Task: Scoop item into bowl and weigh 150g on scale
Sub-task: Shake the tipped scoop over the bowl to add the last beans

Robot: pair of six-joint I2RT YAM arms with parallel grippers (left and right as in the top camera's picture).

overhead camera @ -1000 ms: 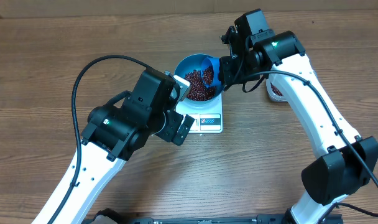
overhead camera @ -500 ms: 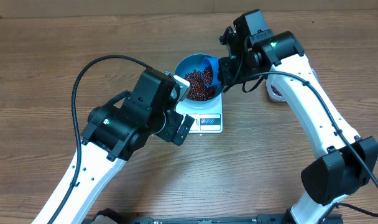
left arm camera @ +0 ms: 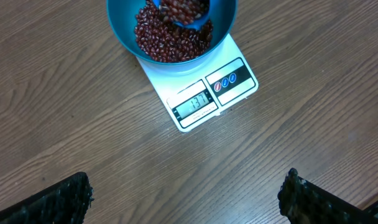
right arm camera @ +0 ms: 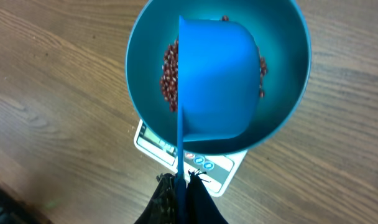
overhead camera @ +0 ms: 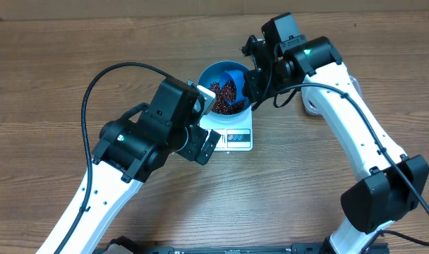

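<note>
Overhead, your right hand has swung a little further over the bowl than a second ago. The blue scoop, pinched tight by its handle, has tipped a little more. Its load is going onto the beans already piled in the bowl, which sits on the scale on the table. Your left hand hangs wide and empty above. This looks like a top-up pour, so check the display before scooping again.

Blue bowl and scoop; red-brown beans; white scale.
</note>
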